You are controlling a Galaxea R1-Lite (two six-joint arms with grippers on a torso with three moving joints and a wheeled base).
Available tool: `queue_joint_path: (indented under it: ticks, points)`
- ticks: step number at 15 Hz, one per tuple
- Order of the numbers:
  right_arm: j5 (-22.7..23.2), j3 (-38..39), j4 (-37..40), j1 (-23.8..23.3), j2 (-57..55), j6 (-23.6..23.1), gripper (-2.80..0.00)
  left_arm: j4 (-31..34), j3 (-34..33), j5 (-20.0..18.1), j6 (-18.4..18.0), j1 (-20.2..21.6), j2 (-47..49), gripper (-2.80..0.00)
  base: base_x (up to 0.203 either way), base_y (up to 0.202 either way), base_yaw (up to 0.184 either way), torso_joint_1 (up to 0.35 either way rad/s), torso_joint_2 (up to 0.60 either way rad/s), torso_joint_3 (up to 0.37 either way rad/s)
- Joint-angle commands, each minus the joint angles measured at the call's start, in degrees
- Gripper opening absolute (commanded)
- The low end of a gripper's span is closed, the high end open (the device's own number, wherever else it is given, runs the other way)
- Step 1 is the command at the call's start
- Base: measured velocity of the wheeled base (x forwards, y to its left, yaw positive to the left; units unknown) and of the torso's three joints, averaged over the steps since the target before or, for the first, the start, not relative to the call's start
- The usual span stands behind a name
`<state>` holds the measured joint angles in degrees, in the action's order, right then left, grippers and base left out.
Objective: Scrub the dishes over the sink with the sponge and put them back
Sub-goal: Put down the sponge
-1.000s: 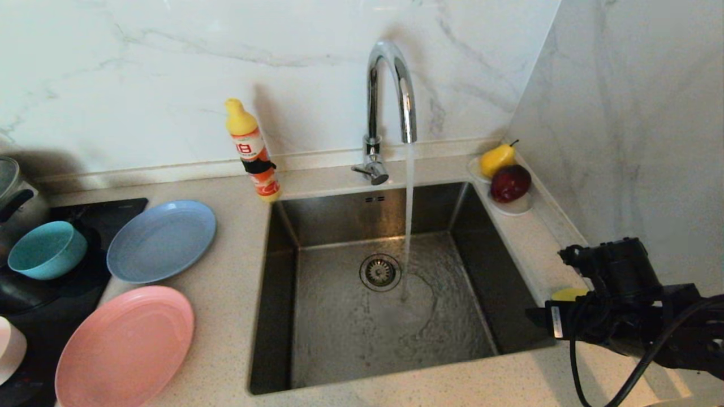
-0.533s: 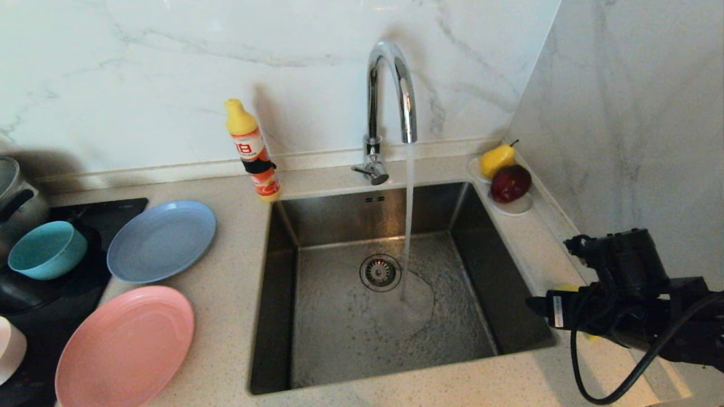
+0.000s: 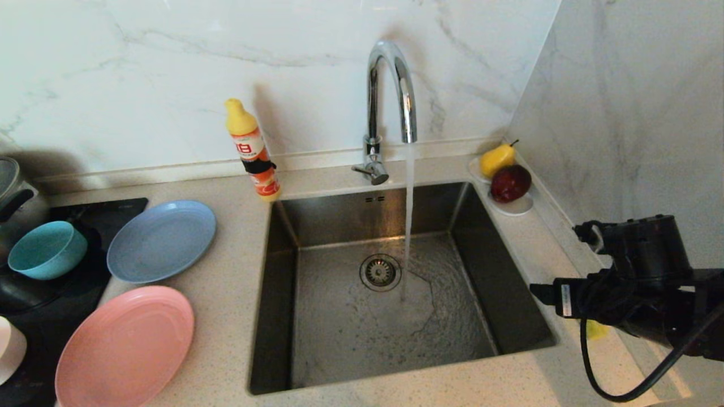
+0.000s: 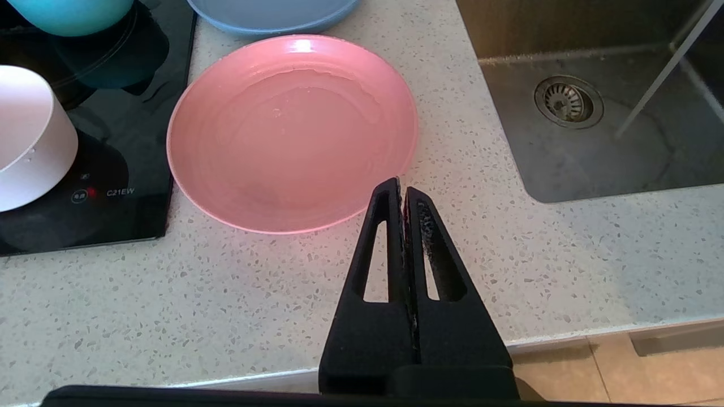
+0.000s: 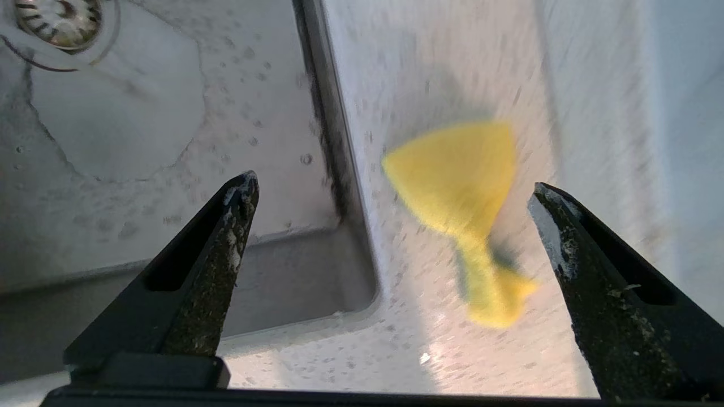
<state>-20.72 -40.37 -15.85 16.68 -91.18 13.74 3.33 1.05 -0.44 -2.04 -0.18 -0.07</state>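
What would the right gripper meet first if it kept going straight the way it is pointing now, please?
Most likely the sponge lying on the counter beside the sink; the open right gripper frames it between its jaws, though depth is hard to judge.

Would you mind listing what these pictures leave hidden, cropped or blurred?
- Sponge: motion-blurred in the right wrist view; in the head view the right arm covers all but a yellow sliver.
- Right gripper: fingertips hidden behind its own wrist in the head view.
- Small pale pink dish: cropped by the head view's left edge.
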Motion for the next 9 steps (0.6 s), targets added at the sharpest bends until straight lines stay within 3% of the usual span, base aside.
queue_joint_path:
  ticks: [1, 6, 9]
  points:
    - [-0.3, -0.1, -0.1, 0.1, 3.9, -2.3, 0.0, 0.0, 0.0, 0.0, 0.0, 0.0, 0.1, -2.8, 0.0, 0.0, 0.0, 0.0, 0.0, 0.0]
    - [0.6, 0.8, -0.3, 0.8, 13.9, -6.4, 0.0, 0.0, 0.0, 0.0, 0.0, 0.0, 0.1, -2.8, 0.0, 0.0, 0.0, 0.0, 0.0, 0.0]
    - [5.8, 1.7, -0.3, 3.3, 23.9, -8.0, 0.0, 0.0, 0.0, 0.0, 0.0, 0.0, 0.1, -2.8, 0.0, 0.0, 0.0, 0.0, 0.0, 0.0]
